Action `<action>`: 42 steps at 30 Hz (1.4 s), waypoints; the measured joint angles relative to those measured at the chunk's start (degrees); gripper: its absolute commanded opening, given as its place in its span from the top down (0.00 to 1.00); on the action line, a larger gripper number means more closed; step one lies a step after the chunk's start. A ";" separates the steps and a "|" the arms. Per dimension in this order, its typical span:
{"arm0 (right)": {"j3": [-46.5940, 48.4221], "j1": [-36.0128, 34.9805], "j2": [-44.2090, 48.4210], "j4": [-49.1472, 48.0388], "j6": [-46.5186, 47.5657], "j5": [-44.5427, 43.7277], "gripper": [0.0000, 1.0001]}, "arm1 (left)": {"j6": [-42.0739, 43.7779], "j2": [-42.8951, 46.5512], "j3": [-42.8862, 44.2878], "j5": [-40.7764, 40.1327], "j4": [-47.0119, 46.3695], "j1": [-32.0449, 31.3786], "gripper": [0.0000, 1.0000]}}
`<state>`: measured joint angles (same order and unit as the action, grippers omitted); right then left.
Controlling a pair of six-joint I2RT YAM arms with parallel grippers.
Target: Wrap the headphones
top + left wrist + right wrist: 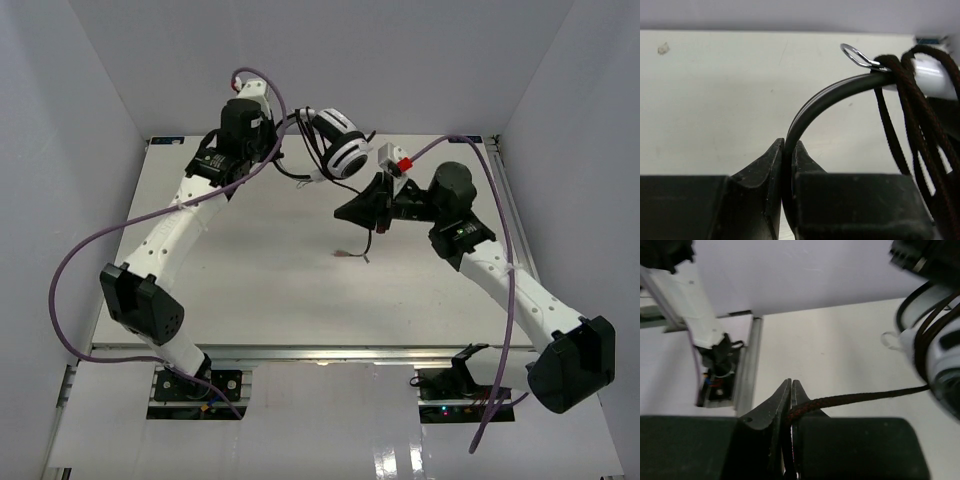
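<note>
I am holding the headphones [340, 142] off the tabletop [260, 270], left end effector [788, 146] pinching the headband [840, 86], right end effector [791, 386] pinching the cable [865, 396]. Several turns are sitting wound, and I judge a tail is remaining.

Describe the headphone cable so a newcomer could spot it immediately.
Near the far middle of the white table, the left gripper holds the white headphones by the headband. A thin black braided cable runs from them to the right gripper, pinched between its fingers. Unlike the thick purple robot cables, it is dark, slim and woven.
</note>
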<state>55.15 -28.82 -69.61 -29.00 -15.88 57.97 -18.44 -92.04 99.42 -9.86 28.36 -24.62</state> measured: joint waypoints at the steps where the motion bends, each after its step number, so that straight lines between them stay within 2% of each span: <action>1: 3.44 -0.81 -0.02 8.48 7.07 -4.40 0.92 | 1.41 -1.27 -0.24 -0.21 1.44 -0.09 1.00; 4: 13.02 -5.03 -2.20 29.52 26.26 -18.59 0.92 | 5.18 -4.17 -2.09 0.06 4.36 -0.34 1.00; 8: 22.04 -11.29 -5.99 49.17 48.16 -39.17 0.92 | 10.78 -4.95 -6.83 4.85 7.14 -0.18 1.00; 11: 22.16 -13.23 -7.58 56.34 67.38 -53.50 0.92 | 17.47 -3.91 -11.62 11.35 8.19 -0.37 1.00; 13: 20.05 -13.15 -7.77 59.27 77.18 -59.85 0.92 | 21.65 -2.81 -14.91 15.33 9.59 -0.70 1.00; 19: 18.08 -13.15 -7.79 60.94 93.64 -64.44 0.92 | 29.21 0.35 -19.06 26.96 11.45 -2.54 1.00; 23: 17.42 -13.20 -9.11 52.31 94.87 -63.66 0.91 | 30.66 1.77 -19.00 36.83 10.38 -2.45 1.00; 26: 18.04 -12.75 -11.71 48.00 89.82 -59.29 0.89 | 31.93 2.23 -19.03 41.68 10.03 -2.72 1.00; 31: 20.55 -10.44 -15.76 46.71 80.75 -53.78 0.81 | 33.48 2.61 -19.26 47.61 10.53 -3.11 1.00; 35: 23.09 -6.55 -16.70 48.31 72.95 -43.20 0.77 | 33.35 3.98 -19.28 49.77 10.81 -2.94 1.00; 42: 21.39 3.40 -17.06 48.35 58.84 -21.92 0.91 | 29.69 9.61 -17.20 49.79 6.03 -3.63 1.00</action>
<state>76.53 -25.42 -86.67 19.35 42.97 36.05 11.25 -82.43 82.22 39.93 34.40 -28.25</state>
